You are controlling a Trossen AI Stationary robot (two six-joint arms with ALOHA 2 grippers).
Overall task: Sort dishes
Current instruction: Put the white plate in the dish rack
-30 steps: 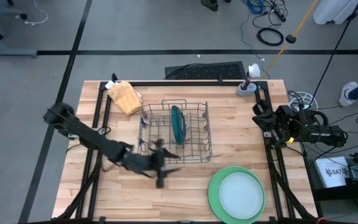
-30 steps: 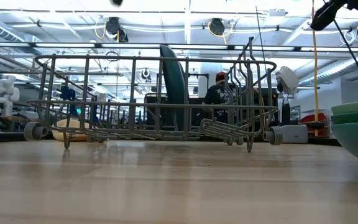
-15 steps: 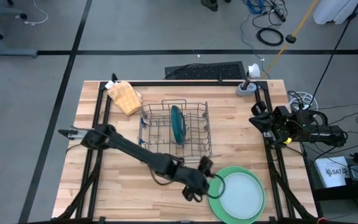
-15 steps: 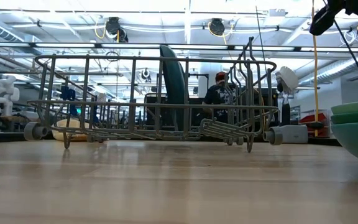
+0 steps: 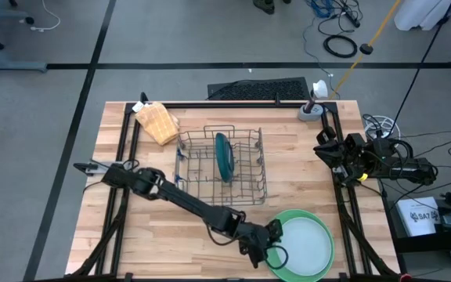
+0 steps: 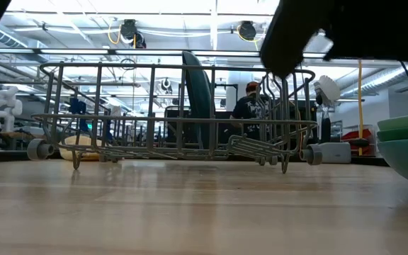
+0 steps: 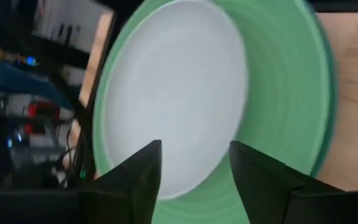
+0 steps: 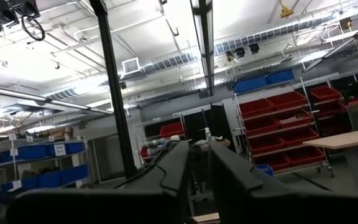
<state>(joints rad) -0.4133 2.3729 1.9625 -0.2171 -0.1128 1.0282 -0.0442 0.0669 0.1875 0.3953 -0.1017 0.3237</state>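
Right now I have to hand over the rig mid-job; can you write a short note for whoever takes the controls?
Left gripper: open, empty, at the near left rim of the plate stack, fingers over it.
Right gripper: parked at the table's right edge, holding nothing, jaws a narrow gap apart.
Done: the smaller dark teal plate stands on edge in the wire rack.
Left: the small pale grey-white plate lies on the large light green plate, near right on the wooden table. A darker green rim shows in that stack in the low view.
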